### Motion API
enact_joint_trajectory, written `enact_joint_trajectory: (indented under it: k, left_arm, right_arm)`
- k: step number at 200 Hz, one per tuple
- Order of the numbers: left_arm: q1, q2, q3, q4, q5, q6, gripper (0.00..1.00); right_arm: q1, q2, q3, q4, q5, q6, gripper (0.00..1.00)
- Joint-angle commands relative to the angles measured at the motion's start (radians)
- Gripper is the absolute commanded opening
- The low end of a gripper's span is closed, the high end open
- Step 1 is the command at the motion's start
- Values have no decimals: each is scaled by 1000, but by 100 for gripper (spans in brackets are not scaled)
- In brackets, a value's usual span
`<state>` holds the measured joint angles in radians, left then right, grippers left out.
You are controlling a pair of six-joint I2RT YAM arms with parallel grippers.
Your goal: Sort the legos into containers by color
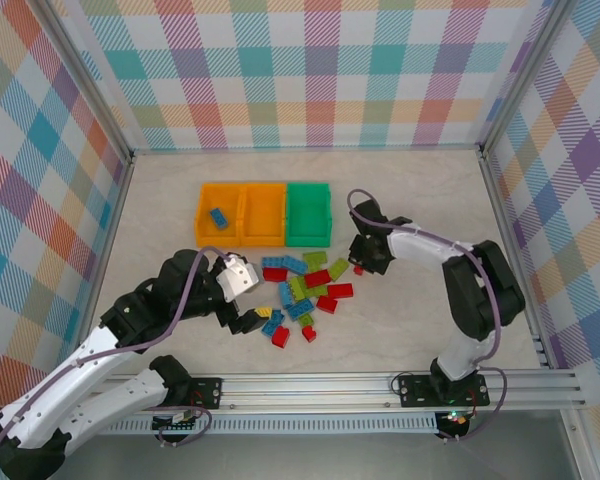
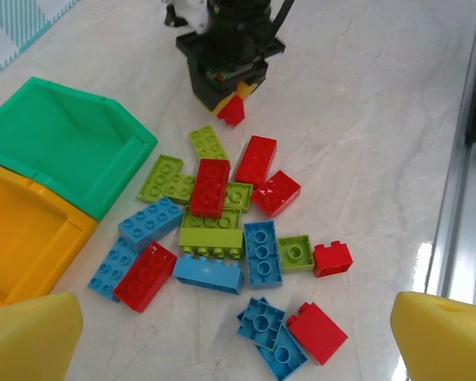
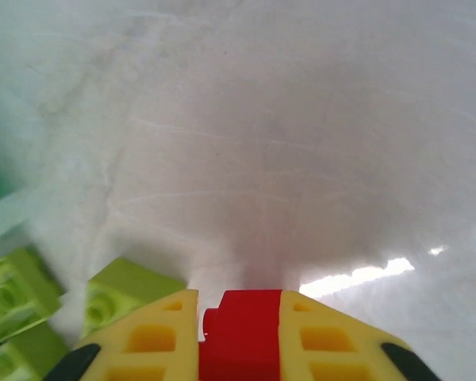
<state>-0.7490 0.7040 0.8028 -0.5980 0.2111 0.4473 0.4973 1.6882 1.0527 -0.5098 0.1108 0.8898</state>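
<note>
1. The left gripper [image 1: 244, 296] hovers at the near-left edge of the pile, its yellow pads [image 2: 30, 337] spread wide and holding nothing.
2. The legos [image 1: 302, 290], in blue, lime and red, lie heaped on the table [image 1: 420, 200] between the 2 arms.
3. The right gripper [image 1: 361, 266] is closed on 1 small red brick [image 3: 239, 329] at the pile's right edge.
4. Farther back stand the containers [image 1: 263, 238]; 1 blue brick [image 1: 218, 218] lies in the leftmost orange bin.
</note>
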Motion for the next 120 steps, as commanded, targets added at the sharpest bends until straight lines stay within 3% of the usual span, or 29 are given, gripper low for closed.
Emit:
enact_joint_trajectory:
  k: [1,40,102,120]
  left_arm:
    - [-11,-17,-35,90,-48,26,100]
    - [18,-17,-50,141,-191,-11,100]
    - [42,203,96,-6,-224,-140,100]
    - [42,216,87,-3,-236,-137,100]
  right_arm:
    - [5,-112,27,-9,16,-57,15]
    - [104,-107,174,83,-8,-286,17]
    - [119,314,658,-69,47,-428,19]
    - [119,398,751,-94,54,-440,24]
